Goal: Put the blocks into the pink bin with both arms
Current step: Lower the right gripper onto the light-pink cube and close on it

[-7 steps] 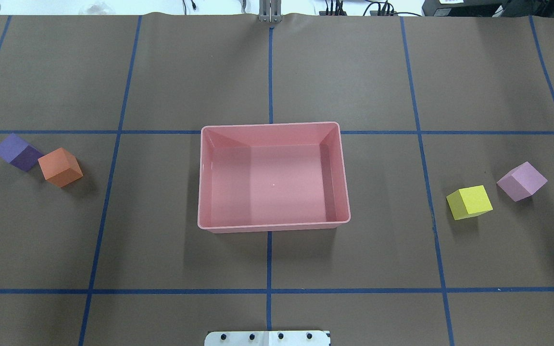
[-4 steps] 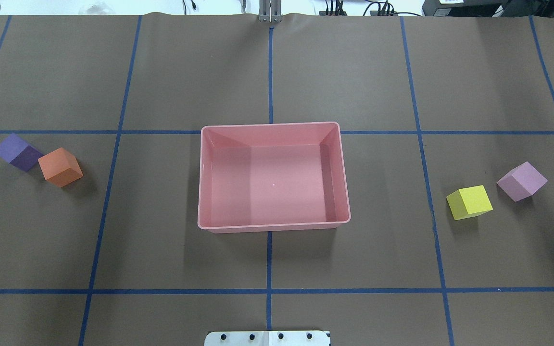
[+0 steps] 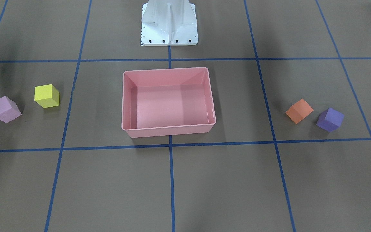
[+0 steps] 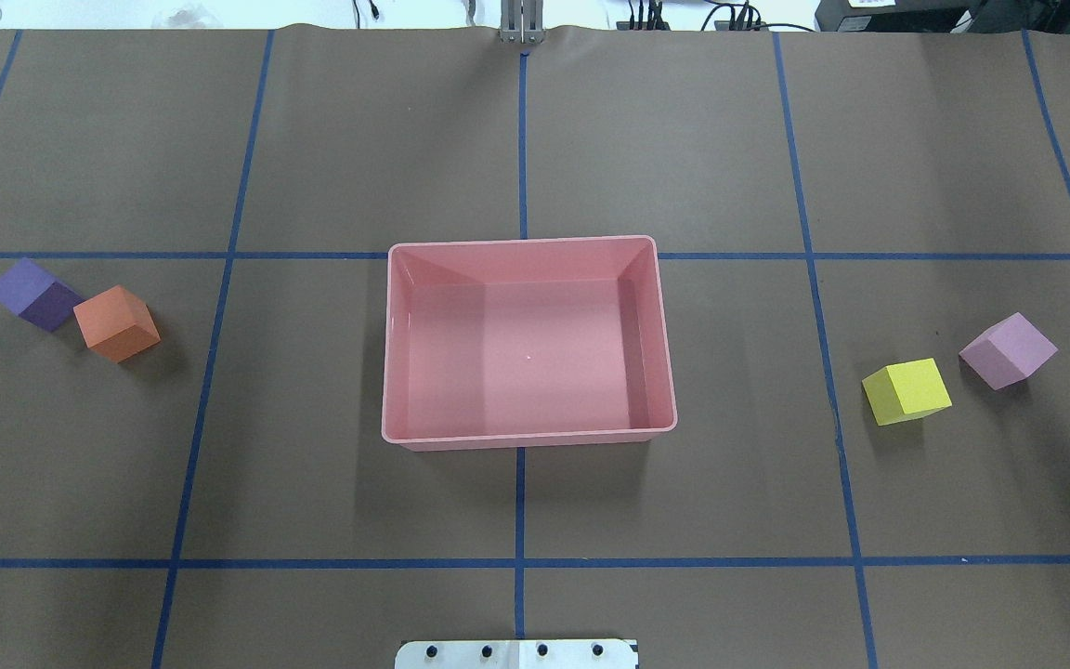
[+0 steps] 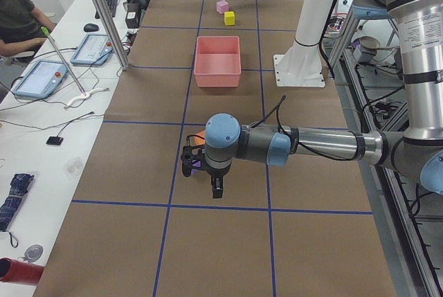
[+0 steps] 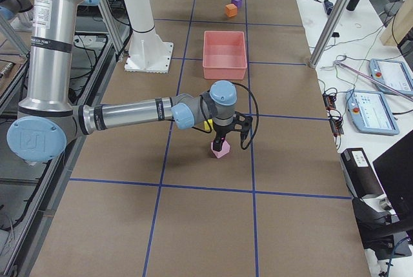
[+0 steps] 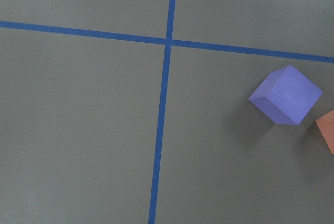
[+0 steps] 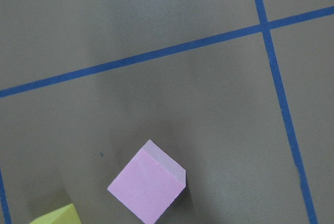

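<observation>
Across the counter (image 4: 516, 139), purple block (image 4: 33, 294) and orange block (image 4: 115, 322) lie left of the empty pink bin (image 4: 526, 243), with yellow block (image 4: 906, 390) and lilac block (image 4: 1009, 349) to its right. Over them hover the left fingers (image 5: 216, 187) and right fingers (image 6: 219, 140); I cannot tell whether they are released or clenched. Each should square up with one cube's faces before descending.

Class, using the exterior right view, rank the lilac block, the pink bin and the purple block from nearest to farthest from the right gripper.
1. lilac block: near end of the table, just under the right gripper.
2. pink bin: mid-table, beside the pedestal.
3. purple block: far end of the table.
</observation>
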Action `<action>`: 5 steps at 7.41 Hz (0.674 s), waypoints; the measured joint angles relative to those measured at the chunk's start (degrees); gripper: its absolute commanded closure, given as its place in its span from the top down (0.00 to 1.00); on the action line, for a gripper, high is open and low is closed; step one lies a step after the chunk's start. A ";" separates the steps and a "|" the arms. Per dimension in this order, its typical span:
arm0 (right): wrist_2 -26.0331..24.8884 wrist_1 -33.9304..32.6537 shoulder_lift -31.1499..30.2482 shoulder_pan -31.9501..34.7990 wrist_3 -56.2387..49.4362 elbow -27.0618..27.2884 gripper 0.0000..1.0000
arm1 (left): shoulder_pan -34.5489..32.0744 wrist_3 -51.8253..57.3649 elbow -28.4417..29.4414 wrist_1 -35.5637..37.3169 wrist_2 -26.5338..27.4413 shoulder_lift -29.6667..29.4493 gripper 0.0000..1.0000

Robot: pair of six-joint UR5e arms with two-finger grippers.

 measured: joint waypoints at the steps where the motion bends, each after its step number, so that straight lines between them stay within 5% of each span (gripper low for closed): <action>1: -3.39 2.82 0.01 -3.84 9.14 -0.07 0.99 | 0.00 -0.02 -0.01 0.00 0.00 -0.02 1.00; 5: -8.17 8.80 -0.29 -10.39 29.06 -1.62 0.97 | 0.01 -0.16 -0.11 -0.91 -0.04 -0.08 1.00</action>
